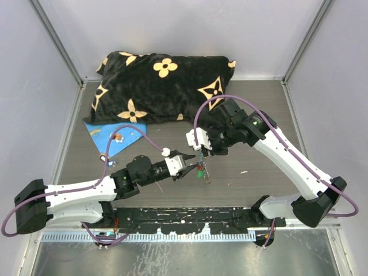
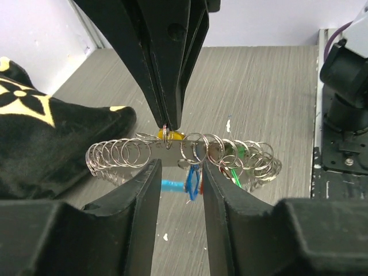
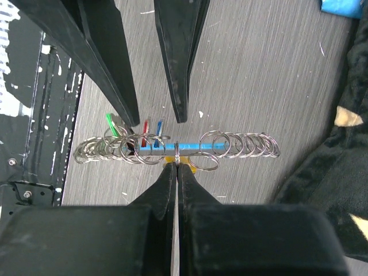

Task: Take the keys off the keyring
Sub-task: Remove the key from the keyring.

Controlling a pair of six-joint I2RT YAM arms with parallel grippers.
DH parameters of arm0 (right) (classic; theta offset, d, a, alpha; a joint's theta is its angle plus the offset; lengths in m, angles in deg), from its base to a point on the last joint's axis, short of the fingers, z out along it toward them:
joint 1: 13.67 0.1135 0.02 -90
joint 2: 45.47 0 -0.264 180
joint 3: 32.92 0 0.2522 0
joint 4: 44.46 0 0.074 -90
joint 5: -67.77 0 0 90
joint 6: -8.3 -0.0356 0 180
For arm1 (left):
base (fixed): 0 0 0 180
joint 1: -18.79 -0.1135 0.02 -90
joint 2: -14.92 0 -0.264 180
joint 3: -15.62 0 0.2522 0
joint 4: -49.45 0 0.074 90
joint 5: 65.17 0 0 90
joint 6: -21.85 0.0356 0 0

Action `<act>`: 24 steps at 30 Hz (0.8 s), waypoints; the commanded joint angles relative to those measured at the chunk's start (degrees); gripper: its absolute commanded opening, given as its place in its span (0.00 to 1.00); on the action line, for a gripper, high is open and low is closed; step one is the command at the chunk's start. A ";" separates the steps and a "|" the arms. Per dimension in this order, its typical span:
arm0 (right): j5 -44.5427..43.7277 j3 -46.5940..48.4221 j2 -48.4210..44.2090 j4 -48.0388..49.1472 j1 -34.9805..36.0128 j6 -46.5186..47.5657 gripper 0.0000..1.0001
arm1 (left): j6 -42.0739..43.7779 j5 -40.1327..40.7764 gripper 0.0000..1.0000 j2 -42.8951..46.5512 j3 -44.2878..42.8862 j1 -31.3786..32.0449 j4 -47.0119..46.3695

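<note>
Left wrist view shows my left gripper (image 2: 180,168) with its two black fingers standing apart and nothing clamped between them; the grey metal chain-like keyring with a straight light-blue piece hanging at it runs crosswise just past the tips; the tiny keys with red, blue and green heads (image 2: 193,185) hang from it, the blue one in the gap between my fingers. My right gripper (image 2: 167,124) reaches in from the opposite side, pinched tight on a single wire ring of the chain, and carries the whole loop in the air. From overhead the loop hangs above the grey wood-grain table (image 1: 259,167), about midway between its left and right edges and nearer the near edge than the far one; I cannot tell whether its lowest part touches the surface.

The step in hand, as I judge it, is taking one key with the left. To do it well I should centre on the blue head alone, since the red sits just beside it; close on the flat head, not on the wire; hold the right pinch firm and steady so the loop cannot swing or twist; then work the key round its coil rather than tug straight, because a hard pull could drag the chain out of so thin a grip; where the coil's split lies I cannot make out.
</note>
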 commanded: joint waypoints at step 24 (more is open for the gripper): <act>1.61 3.01 -0.50 0.13 0.73 -1.27 0.01 | 2.20 3.37 0.19 -8.15 -3.66 0.84 -16.60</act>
